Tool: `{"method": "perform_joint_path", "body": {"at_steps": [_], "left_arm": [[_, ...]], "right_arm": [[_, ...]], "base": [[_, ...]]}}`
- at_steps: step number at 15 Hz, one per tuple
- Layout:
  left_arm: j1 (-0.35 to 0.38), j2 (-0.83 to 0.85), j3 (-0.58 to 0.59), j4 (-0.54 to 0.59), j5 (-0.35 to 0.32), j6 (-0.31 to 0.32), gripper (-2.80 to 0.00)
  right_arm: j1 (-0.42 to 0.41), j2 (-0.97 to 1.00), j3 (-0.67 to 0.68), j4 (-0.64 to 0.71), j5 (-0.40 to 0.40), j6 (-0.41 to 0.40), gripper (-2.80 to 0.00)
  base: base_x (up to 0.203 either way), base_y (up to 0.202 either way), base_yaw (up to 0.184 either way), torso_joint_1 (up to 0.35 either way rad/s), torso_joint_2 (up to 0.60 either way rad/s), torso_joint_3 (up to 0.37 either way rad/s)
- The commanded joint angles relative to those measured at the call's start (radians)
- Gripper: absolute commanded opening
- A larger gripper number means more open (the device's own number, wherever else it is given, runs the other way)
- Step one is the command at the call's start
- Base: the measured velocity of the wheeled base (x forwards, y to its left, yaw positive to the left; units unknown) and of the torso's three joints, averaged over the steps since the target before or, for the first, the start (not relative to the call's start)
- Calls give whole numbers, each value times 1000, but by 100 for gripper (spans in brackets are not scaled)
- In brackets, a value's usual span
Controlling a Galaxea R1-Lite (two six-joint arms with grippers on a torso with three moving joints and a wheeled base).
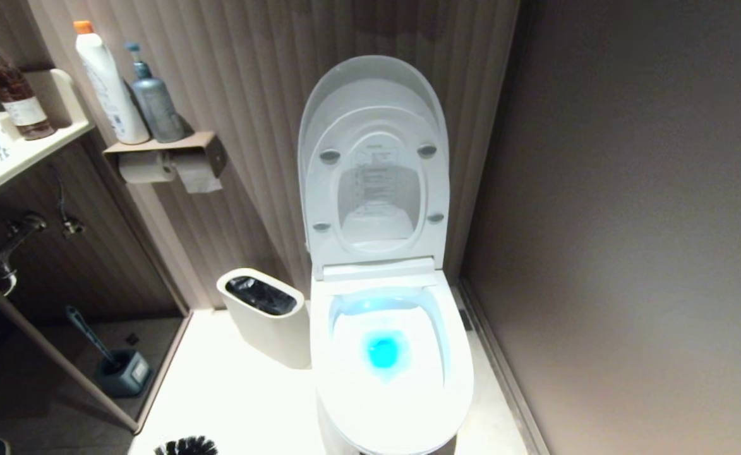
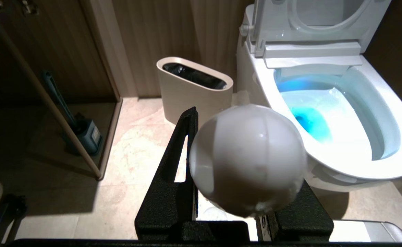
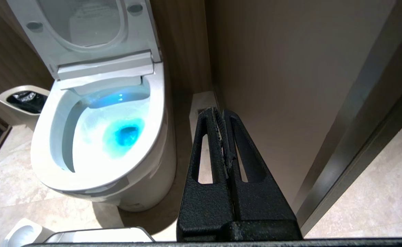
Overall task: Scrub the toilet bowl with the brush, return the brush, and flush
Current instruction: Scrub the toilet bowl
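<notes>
The toilet bowl stands straight ahead with seat and lid raised and blue water glowing inside; it also shows in both wrist views, toilet bowl, toilet bowl. Black bristles of the brush poke into the bottom edge of the head view. In the left wrist view the brush's round white handle end fills the space between the black fingers of my left gripper, which is shut on it; the rest of the brush is hidden behind that end. My right gripper hangs shut and empty beside the bowl, near the wall.
An off-white waste bin with black liner stands left of the toilet. A blue-handled brush in its holder sits under the sink shelf behind a slanted bar. Bottles stand on a paper-roll shelf. A wall closes the right.
</notes>
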Motion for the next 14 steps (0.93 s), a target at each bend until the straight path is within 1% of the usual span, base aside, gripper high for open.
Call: {"method": "perform_joint_path", "body": {"at_steps": [1,11,14], "left_arm": [[0,1,1,0,0,-1,-280],[0,1,1,0,0,0,-280],[0,1,4,-8,0,0,-280]], "right_arm": [[0,0,0,1,0,0,-280],[0,0,0,0,0,0,-280],[0,0,0,-1,0,0,-280]], "base": [[0,0,0,2,-2,-197],[0,0,0,3,1,-196],[0,0,0,2,5,-60]]}}
